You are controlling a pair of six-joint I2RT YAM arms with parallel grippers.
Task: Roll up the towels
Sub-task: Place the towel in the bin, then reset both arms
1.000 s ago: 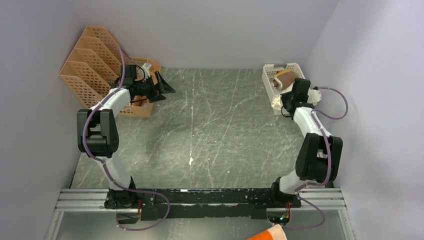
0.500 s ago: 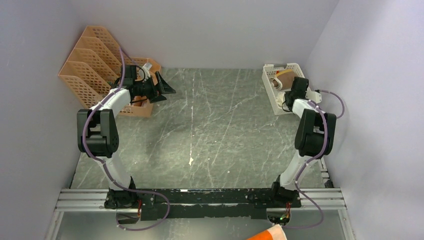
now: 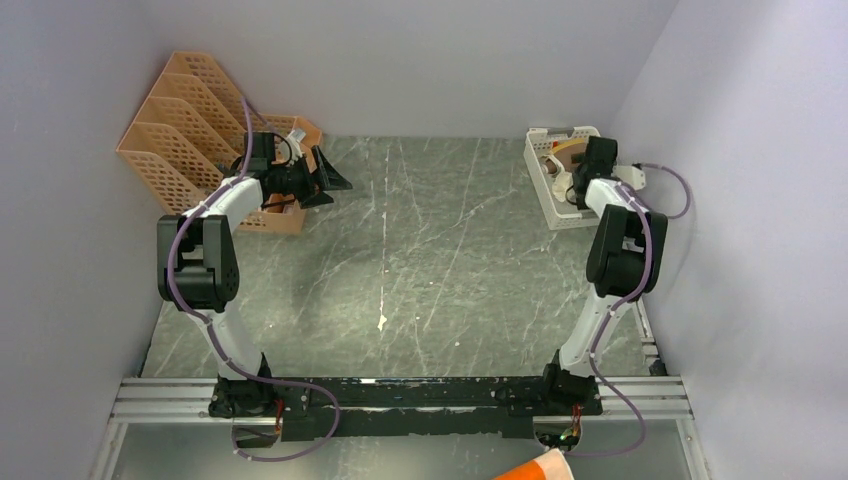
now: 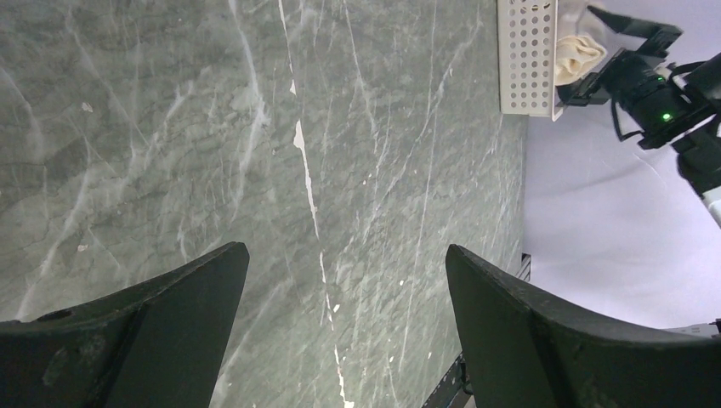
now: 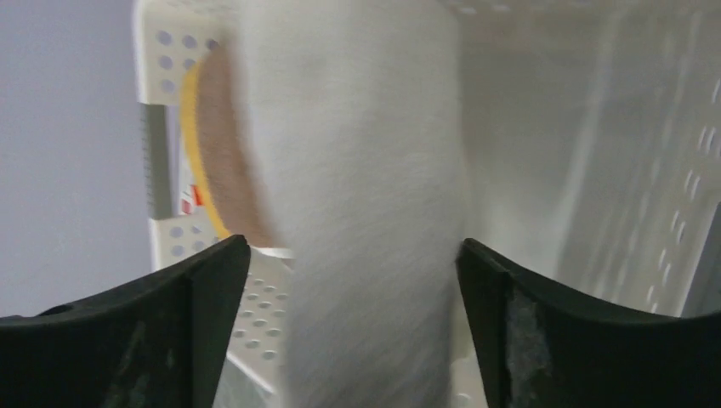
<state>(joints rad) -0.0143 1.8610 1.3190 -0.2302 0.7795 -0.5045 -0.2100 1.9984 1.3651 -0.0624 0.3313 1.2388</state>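
Close up in the right wrist view, the cream-white towel [image 5: 366,212] stands rolled inside the white perforated basket [image 5: 170,51]. Behind it, to the left, lies the brown-tan towel [image 5: 234,170] with its yellow edge. My right gripper [image 5: 350,245] straddles the cream roll with its jaws open, and a gap shows at the left finger. From above, the right gripper [image 3: 577,180] reaches into the basket [image 3: 545,135] at the far right. The left gripper [image 4: 347,248] is wide open with nothing in it, hovering over the table at the far left [image 3: 335,175].
An orange slotted file rack [image 3: 180,120] and a low orange box [image 3: 285,215] stand at the far left beside my left arm. Grey walls close in on both sides and behind. An orange-white object [image 3: 540,468] pokes in at the near edge.
The right arm has swung from the basket's near end back over the basket, and its jaws have spread apart around the cream towel. The left arm has stayed put.
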